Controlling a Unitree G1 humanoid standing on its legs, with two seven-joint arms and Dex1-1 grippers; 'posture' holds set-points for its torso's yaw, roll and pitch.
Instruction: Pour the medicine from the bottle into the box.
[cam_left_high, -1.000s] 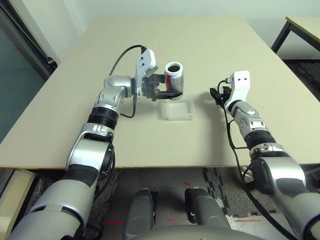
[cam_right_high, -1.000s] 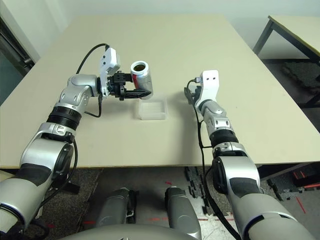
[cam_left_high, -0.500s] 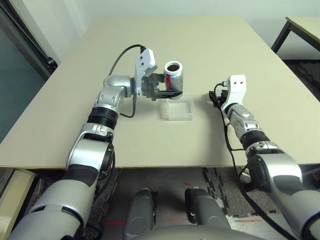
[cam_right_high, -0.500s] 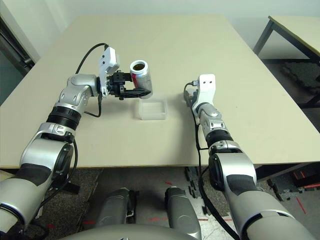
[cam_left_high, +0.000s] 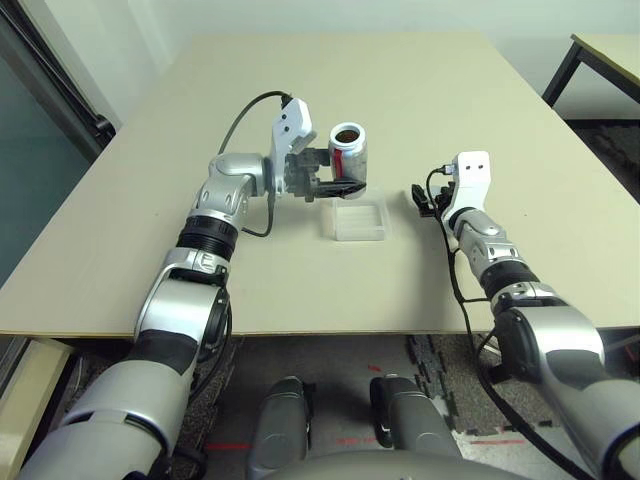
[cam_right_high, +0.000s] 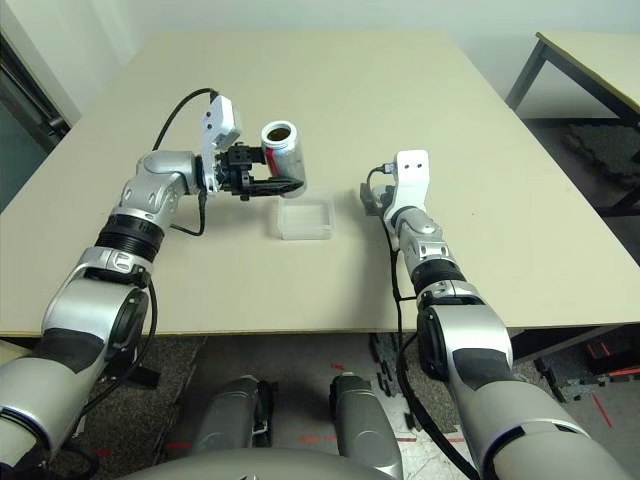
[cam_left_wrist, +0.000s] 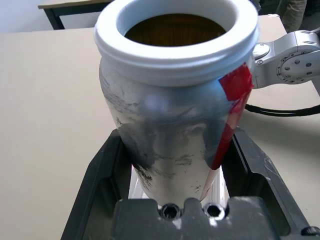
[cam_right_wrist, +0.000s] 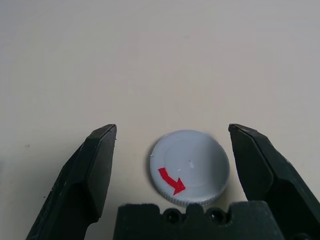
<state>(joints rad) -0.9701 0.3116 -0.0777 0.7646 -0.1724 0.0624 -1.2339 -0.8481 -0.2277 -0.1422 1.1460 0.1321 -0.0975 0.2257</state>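
My left gripper (cam_left_high: 335, 185) is shut on the bottle (cam_left_high: 348, 155), a white-grey cylinder with a red stripe. It holds the bottle upright and uncapped, well above the table, behind the box's far-left corner. The left wrist view looks into the bottle's (cam_left_wrist: 175, 115) open mouth, and the inside is dark. The box (cam_left_high: 359, 220), a shallow clear plastic tray, lies on the table. Right of the box, my right gripper (cam_left_high: 424, 200) stands open and low over the table. A flat grey cap (cam_right_wrist: 189, 167) with a red arrow lies on the table between its fingers (cam_right_wrist: 95, 165), touching neither.
The beige table (cam_left_high: 420, 90) stretches wide behind and to both sides of the box. A second table (cam_left_high: 605, 50) stands at the back right, beyond a gap of floor. Black cables run along both wrists.
My right gripper has opened and the grey cap now lies free on the table between its fingers. The right hand has shifted slightly down. The left arm and bottle have not moved.
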